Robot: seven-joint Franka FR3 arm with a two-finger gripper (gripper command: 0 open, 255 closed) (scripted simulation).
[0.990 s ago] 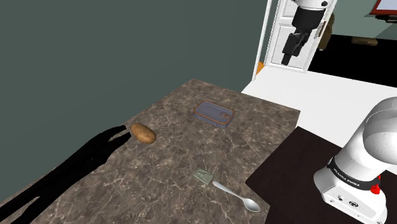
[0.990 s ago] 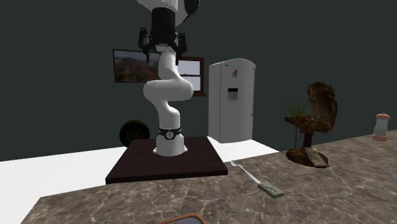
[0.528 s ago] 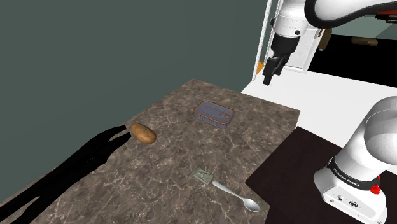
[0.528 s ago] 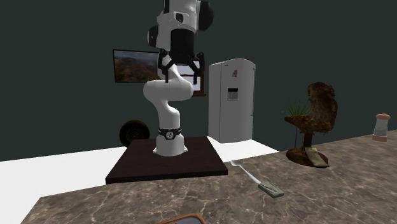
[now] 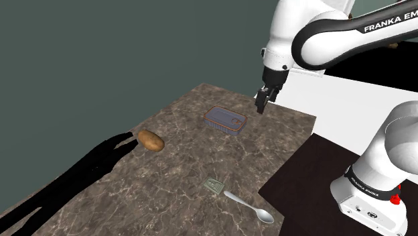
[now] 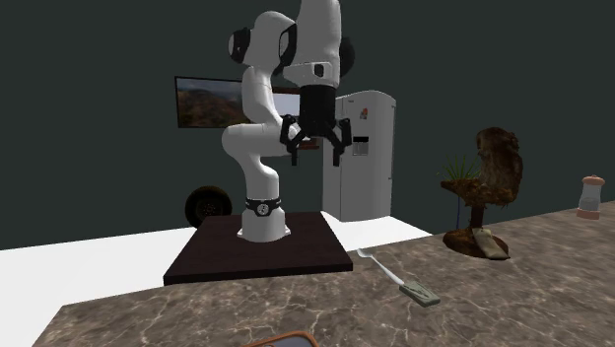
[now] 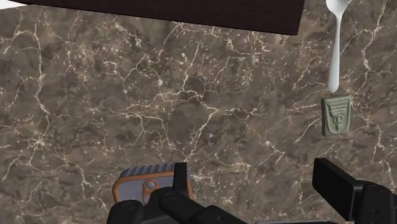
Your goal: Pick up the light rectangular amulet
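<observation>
My gripper [image 5: 262,102] hangs high over the table's [image 5: 175,167] far edge, near the tin [image 5: 225,119], jaws released and empty. The amulet [image 5: 214,184] lies flat near the edge by the stand [image 5: 301,175], at the tip of the spoon's [image 5: 249,206] handle. I would travel over it first, then descend and close on its two long sides, keeping off the spoon. Whether the two touch I cannot tell, and the amulet's thickness is hard to judge.
</observation>
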